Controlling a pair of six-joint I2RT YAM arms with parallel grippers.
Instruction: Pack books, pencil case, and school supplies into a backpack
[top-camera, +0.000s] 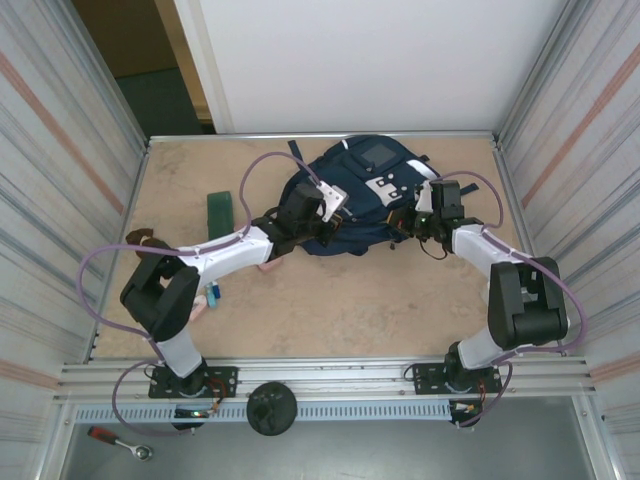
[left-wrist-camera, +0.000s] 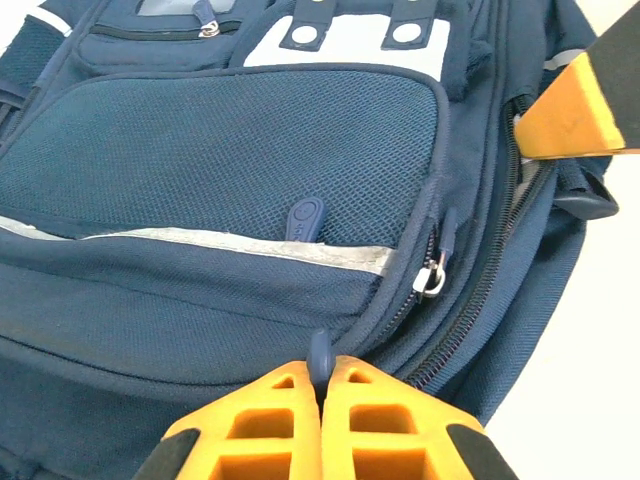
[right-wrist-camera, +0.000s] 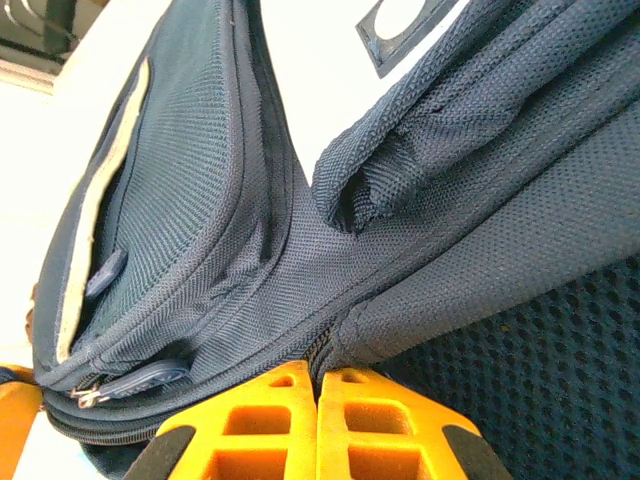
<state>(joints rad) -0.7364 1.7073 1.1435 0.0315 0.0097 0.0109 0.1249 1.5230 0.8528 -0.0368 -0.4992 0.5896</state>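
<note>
Left end effector (left-wrist-camera: 320, 400) is clamped on a dark zipper pull (left-wrist-camera: 318, 352) of the backpack (top-camera: 350, 175), which lies at the middle of the far edge of the tan tabletop (top-camera: 350, 300). Right end effector (right-wrist-camera: 318, 400) is closed, pinching the backpack's fabric seam. Ribbed panels (top-camera: 50, 150) wall both sides. A white wall (top-camera: 370, 60) stands behind, with a dark doorway (top-camera: 150, 90) beyond the far left corner.

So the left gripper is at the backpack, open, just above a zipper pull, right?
Not open. In the left wrist view the left gripper is shut, pinching the blue zipper pull. It is at the backpack, as you said.
</note>
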